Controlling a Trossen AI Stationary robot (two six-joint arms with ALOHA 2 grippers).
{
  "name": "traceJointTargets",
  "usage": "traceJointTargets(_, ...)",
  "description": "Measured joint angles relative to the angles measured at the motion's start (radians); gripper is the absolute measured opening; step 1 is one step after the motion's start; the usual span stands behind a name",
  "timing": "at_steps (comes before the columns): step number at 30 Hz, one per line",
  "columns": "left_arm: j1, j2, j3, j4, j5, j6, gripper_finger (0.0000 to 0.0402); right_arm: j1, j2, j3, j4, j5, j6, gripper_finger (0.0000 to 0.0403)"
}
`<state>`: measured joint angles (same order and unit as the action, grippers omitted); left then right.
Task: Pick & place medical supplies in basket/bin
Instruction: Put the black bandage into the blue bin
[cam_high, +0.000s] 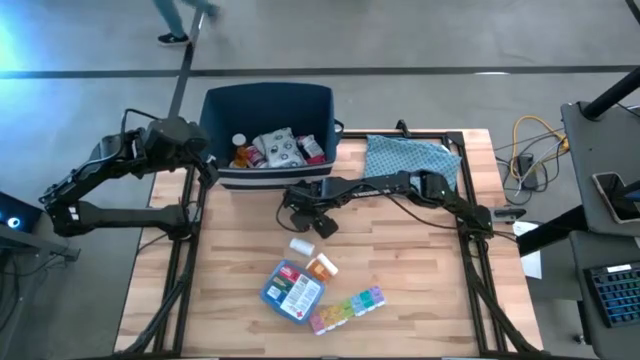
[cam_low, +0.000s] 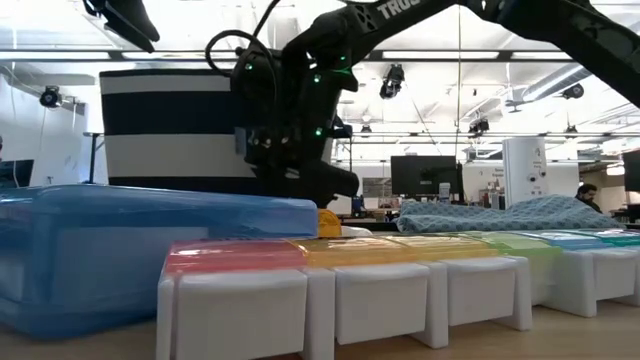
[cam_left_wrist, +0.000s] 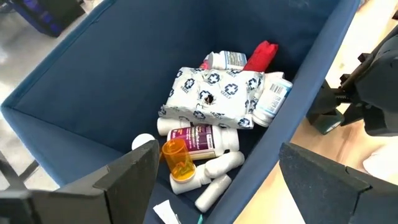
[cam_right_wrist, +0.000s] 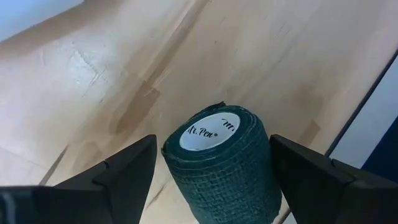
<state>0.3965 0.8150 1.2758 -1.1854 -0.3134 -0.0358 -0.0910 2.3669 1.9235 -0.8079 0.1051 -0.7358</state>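
Already the navy bin (cam_high: 268, 105) holds several supplies, among them a patterned wipes packet (cam_left_wrist: 211, 94), white bottles and an orange vial (cam_left_wrist: 176, 160). On the wooden surface (cam_high: 420, 270) a white bottle (cam_high: 301, 245), a white-capped orange bottle (cam_high: 322, 266), the blue first-aid pouch (cam_high: 291, 291) and the rainbow pill organizer (cam_high: 346, 308) remain. The right pincer (cam_right_wrist: 211, 165) straddles a dark green bandage roll (cam_right_wrist: 224, 163) near the bin, fingers apart, not yet gripping; the left pincer (cam_left_wrist: 217, 180) hangs spread wide and empty over the bin.

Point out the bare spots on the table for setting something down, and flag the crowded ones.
Free: the wood on the table's left side, from the bin forward, and the front right corner beyond the pill organizer. Crowded: the centre front, where white bottle, white-capped orange bottle and blue pouch cluster. The right tool works before the bin.
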Motion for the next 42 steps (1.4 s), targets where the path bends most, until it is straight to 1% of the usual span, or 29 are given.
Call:
traceJointTargets(6,0.000,0.000,0.000,0.000,0.000,-0.028,0.0308,-0.008,-0.002,-0.027,0.008,0.001,0.037,0.0279)
traceJointTargets(12,0.000,0.000,0.000,0.000,0.000,-0.051,0.0308,-0.009,-0.005,-0.032,0.000,0.078,0.139,0.0242)
traceJointTargets(15,0.000,0.000,-0.001,0.000,0.000,-0.059,0.0308,-0.008,-0.013,-0.034,-0.003,0.088,0.170,0.0223)
traceJointTargets(20,0.000,0.000,-0.002,0.000,0.000,-0.071,0.0308,0.013,-0.041,-0.039,-0.026,0.104,0.274,0.0201)
traceJointTargets(23,0.000,0.000,-0.002,0.000,0.000,-0.071,0.0308,0.032,-0.076,-0.040,-0.024,0.089,0.350,0.0195)
traceJointTargets(31,0.000,0.000,-0.002,0.000,0.000,-0.058,0.0308,0.082,-0.188,-0.038,-0.010,-0.010,0.590,0.0196)
traceJointTargets(35,0.000,0.000,-0.002,0.000,0.000,-0.029,0.0308,0.092,-0.233,-0.037,-0.055,-0.015,0.673,0.0196)
traceJointTargets(38,0.000,-0.004,-0.002,0.000,0.001,-0.026,0.0308,0.100,-0.278,-0.039,-0.079,0.020,0.738,0.0193)
traceJointTargets(42,0.000,-0.014,-0.002,-0.003,0.001,-0.026,0.0308,0.117,-0.390,-0.039,-0.117,0.131,0.850,0.0193)
